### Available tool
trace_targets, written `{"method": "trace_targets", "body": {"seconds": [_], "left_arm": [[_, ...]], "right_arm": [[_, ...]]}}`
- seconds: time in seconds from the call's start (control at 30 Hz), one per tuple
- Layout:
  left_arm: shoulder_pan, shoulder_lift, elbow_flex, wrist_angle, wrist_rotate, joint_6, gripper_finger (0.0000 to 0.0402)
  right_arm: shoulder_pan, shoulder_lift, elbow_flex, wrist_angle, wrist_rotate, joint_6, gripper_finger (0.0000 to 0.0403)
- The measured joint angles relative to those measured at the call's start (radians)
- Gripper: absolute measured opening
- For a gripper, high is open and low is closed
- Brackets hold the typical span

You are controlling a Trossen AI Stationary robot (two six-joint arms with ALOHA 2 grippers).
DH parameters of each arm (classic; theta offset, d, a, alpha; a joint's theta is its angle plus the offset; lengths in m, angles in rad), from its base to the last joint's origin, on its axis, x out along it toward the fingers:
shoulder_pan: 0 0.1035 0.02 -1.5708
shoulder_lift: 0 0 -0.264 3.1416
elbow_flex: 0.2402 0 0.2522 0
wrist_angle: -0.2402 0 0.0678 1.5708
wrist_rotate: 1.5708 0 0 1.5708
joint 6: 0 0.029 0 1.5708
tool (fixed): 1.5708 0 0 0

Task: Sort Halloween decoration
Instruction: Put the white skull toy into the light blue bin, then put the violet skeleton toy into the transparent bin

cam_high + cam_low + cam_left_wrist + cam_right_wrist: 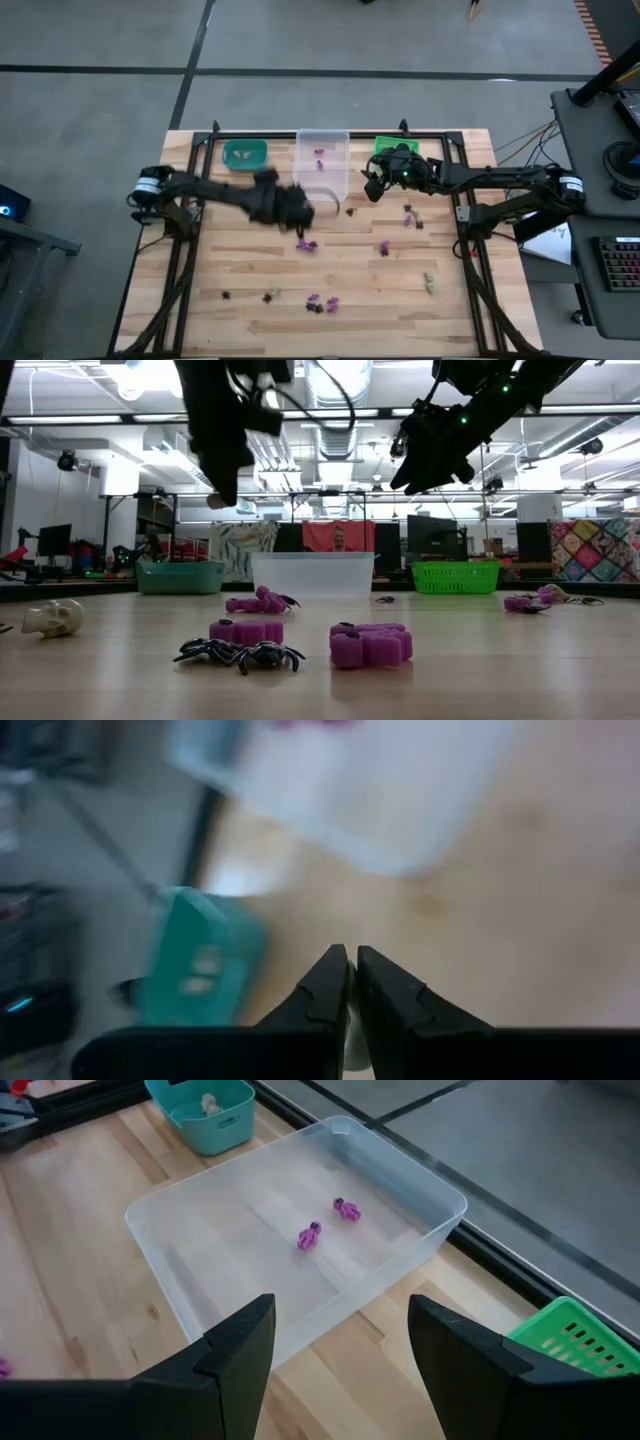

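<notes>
Left gripper (pixel 300 213) is over the middle of the worktop (pixel 250 280), just in front of the clear bin (pixel 322 165), raised off the surface. Jaws pinched closed on a small pale trinket (pixel 350 1042); only a sliver shows between the fingertips in the left wrist view, shape can't be made out.

Right gripper (pixel 372 187) hangs high between the clear bin and the green bin (pixel 388 147), near the back edge. Jaws half open, nothing in them.

Bins in a row along the back edge: teal bin (pixel 244 153) toward the left, clear one in the middle, green toward the right. Teal bin has pale pieces (pixel 209 1102) in it. Clear bin holds two purple pieces (pixel 327 1223), well apart from its walls.

Rest of the decorations lie loose on the worktop:
- purple cluster (pixel 306 244) just in front of the left gripper
- purple ones (pixel 384 247) right of centre, more near (pixel 410 214) the right arm
- purple and black spiders (pixel 321 303) by the front edge
- dark bits (pixel 226 295) toward the front left
- pale piece (pixel 429 283) toward the front right
- pale skull (pixel 53 618) seen in the low view, at that view's left
</notes>
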Motion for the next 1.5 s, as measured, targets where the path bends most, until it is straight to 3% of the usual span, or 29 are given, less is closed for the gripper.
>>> {"method": "trace_targets", "body": {"seconds": [0.2,0.4,0.57,0.83,1.17,1.37,1.5], "left_arm": [[0.347,-0.033,-0.081,0.108,-0.002,0.208,0.0001],[0.686,-0.042,-0.181,0.295,0.316,0.31,0.0],[0.828,-0.042,-0.234,0.408,0.43,0.339,0.0],[0.846,-0.041,-0.246,0.449,0.433,0.346,0.0008],[0.824,-0.06,-0.247,0.437,0.432,0.35,0.0096],[0.688,-0.154,-0.25,0.459,0.46,0.319,0.0117],[0.534,-0.235,-0.289,0.527,0.46,0.336,0.0118]], "right_arm": [[0.0,0.0,0.0,0.008,0.0,0.011,0.0219],[0.0,0.0,0.0,0.009,-0.001,0.041,0.0219],[0.013,0.0,0.0,0.009,-0.001,0.056,0.0219],[0.036,0.0,0.0,0.009,-0.001,0.083,0.0219],[0.1,0.0,0.0,-0.034,-0.014,0.158,0.0219],[0.175,0.0,0.0,-0.062,-0.126,0.21,0.0219],[0.241,0.0,0.0,-0.07,-0.131,0.185,0.0219]]}}
